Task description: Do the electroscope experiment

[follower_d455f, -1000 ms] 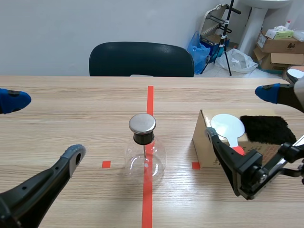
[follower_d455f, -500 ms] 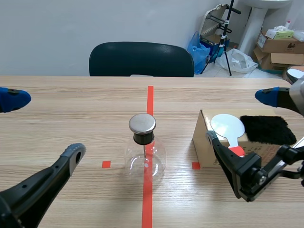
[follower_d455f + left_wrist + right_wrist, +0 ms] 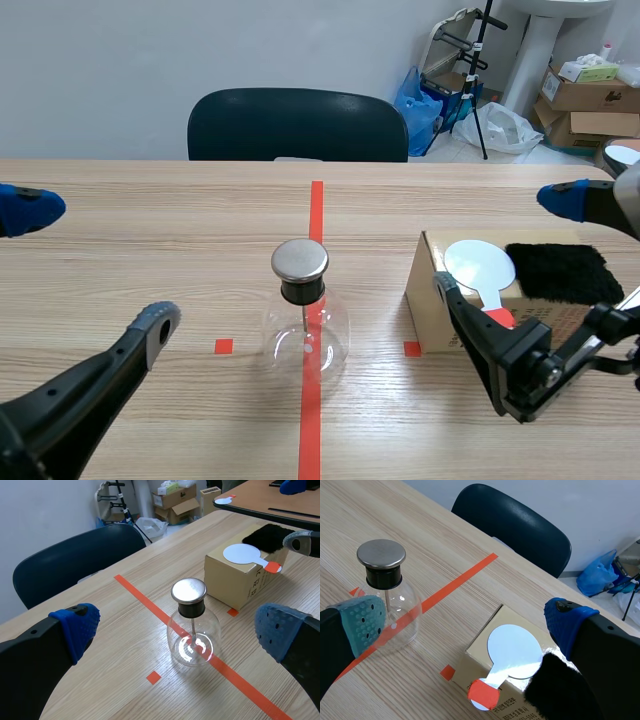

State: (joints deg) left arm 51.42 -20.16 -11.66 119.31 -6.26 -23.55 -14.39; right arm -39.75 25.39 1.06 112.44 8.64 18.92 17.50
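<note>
The electroscope (image 3: 304,330), a clear glass flask with a black neck and a round metal cap (image 3: 300,260), stands on the red tape line at the table's middle. To its right a cardboard box (image 3: 428,300) carries a white round paddle (image 3: 480,266) with a red handle and a black fur cloth (image 3: 556,272). My left gripper (image 3: 90,268) hangs open to the left of the flask; in the left wrist view the left gripper (image 3: 177,630) has the electroscope (image 3: 193,635) ahead between its spread fingers. My right gripper (image 3: 505,240) is open over the box; in the right wrist view the paddle (image 3: 514,652) lies under the right gripper (image 3: 465,622).
A dark blue chair (image 3: 297,124) stands behind the table's far edge. Boxes and bags (image 3: 585,95) sit on the floor at the back right. Small red tape squares (image 3: 223,346) mark the table on both sides of the flask.
</note>
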